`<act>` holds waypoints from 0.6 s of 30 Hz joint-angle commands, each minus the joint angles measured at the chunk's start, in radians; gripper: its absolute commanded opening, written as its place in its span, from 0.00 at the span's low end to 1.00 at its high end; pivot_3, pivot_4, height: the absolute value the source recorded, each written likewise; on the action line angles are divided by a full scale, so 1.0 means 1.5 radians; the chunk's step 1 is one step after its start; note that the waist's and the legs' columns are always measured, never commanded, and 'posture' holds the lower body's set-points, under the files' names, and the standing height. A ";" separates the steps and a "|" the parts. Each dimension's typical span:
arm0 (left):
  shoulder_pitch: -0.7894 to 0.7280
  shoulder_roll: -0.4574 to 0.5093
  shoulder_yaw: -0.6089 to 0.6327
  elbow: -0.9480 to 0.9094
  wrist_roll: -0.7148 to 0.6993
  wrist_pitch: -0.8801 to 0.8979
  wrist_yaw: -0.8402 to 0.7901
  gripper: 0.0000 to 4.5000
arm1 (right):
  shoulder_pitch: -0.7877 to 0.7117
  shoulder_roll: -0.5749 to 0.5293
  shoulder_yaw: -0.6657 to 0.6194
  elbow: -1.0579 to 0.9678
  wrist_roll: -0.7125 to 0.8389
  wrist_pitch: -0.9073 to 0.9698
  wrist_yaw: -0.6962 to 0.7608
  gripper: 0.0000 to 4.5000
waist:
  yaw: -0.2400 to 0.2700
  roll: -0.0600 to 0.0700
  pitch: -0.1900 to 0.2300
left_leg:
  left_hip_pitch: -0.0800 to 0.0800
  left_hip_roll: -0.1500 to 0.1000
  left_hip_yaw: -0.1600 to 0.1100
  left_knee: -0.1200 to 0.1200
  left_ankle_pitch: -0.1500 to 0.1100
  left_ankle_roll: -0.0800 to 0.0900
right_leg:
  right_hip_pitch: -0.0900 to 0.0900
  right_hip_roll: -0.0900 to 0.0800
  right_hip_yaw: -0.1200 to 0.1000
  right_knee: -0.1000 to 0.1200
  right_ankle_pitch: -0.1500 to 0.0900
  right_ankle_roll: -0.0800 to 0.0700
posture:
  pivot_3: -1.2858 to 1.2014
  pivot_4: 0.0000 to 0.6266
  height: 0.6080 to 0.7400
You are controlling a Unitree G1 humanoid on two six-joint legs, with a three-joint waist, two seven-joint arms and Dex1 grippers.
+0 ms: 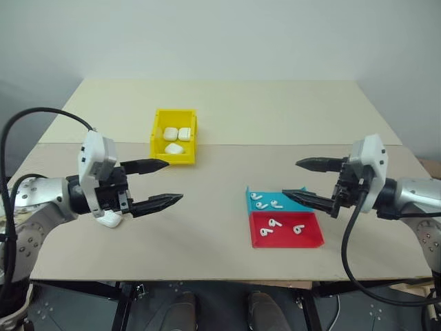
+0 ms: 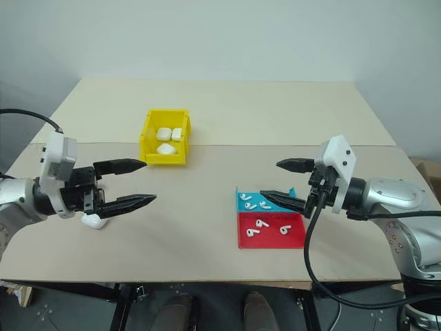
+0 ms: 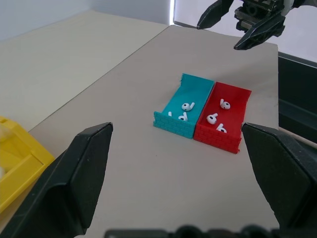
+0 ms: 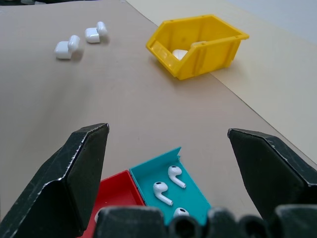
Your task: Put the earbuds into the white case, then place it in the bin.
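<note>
Earbuds (image 4: 171,182) beneath right fingers (image 4: 74,178)

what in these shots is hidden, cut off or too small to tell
- White cases on the table: in the head views the left gripper covers most of them, so their lids cannot be read there.
- Yellow bin: cut off by the left wrist view's edge.
- Cases in the bin: in the right wrist view the bin wall hides most.
- Earbuds: too small in the head views to tell left from right.
- Teal tray: the right gripper overlaps one corner.
</note>
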 commanded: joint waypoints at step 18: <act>-0.010 0.150 -0.030 -0.083 0.064 0.183 0.161 1.00 | -0.017 -0.012 -0.016 -0.013 0.052 0.039 -0.006 0.99 | 0.000 -0.001 0.000 | 0.000 0.000 0.000 0.000 0.000 0.000 | 0.000 0.000 0.000 0.000 0.000 0.000 | 0.52 0.24 1.00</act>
